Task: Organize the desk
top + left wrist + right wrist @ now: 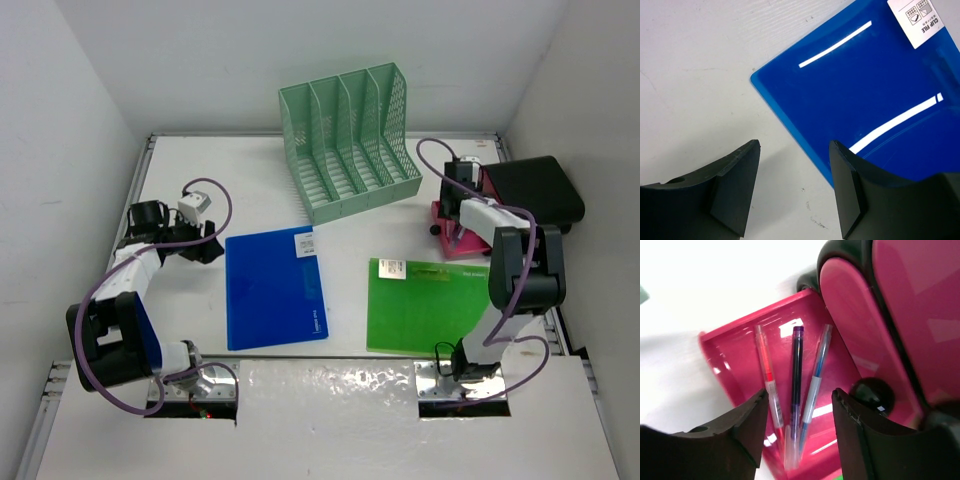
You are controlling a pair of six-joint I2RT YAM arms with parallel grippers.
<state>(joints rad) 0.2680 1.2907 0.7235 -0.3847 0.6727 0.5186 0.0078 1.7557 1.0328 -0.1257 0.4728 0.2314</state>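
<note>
The right tool [799, 392] hangs with its fingers apart over a pink tray [740, 355] on the white worktop [715, 285]. A red pen [767, 370], purple pen [797, 375] and blue pen [817, 375] lie side by side in it. At right is a black-rimmed pink panel [860, 315], a drawer front.

**A robotics lab cell staged as an office desk**

You are looking into a lab test enclosure. Plain white walls [70, 130] box in the desk [220, 180] on three sides. Thin metal rails [560, 335] run along its edges, and a left arm [120, 290] and a right arm [520, 270] are bolted at its near edge. The office look comes from stationery alone: a mint-green slotted file rack [350, 140], a blue clip file [275, 290], a green folder [425, 305] and a pink tray [730, 345] holding three pens [796, 370].
</note>
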